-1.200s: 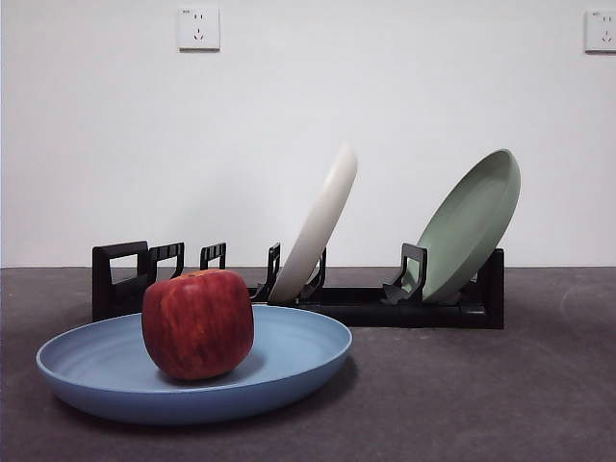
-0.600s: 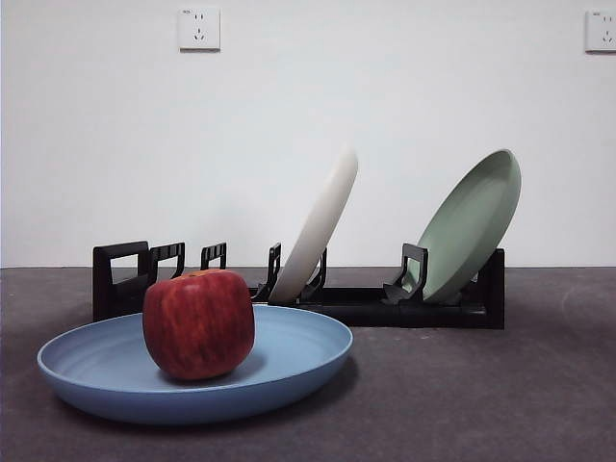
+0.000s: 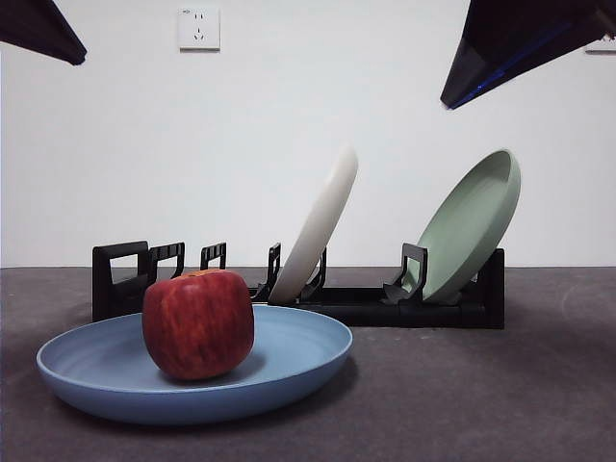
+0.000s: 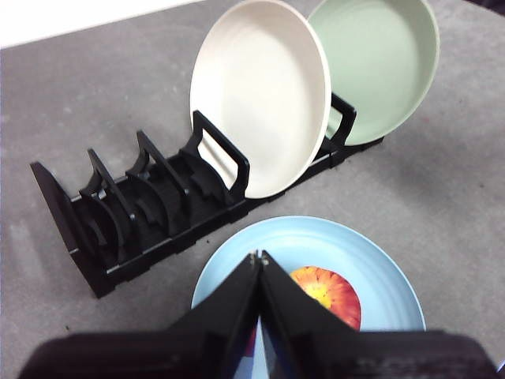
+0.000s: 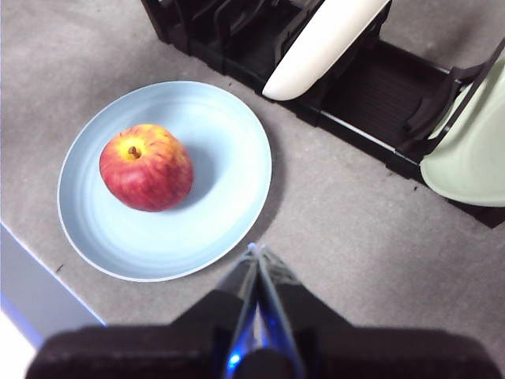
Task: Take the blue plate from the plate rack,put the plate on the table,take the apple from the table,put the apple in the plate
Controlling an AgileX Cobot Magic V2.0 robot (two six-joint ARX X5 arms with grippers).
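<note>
The blue plate [image 3: 192, 371] lies flat on the counter [image 3: 481, 395] in front of the plate rack [image 3: 298, 289], carrying one apple [image 3: 198, 323]. Three plates in all: the cream-white plate [image 3: 318, 226] and pale green plate [image 3: 472, 223] lean in the rack. Both hands hang above, holding nothing: left hand [image 4: 259, 259] and right hand [image 5: 256, 251] both shut. Two wall sockets [image 3: 198, 28]; no writing is readable.

front: low, level, near | wrists: high, looking down | shared: blue plate [image 3: 289, 371], apple [image 5: 146, 166]
</note>
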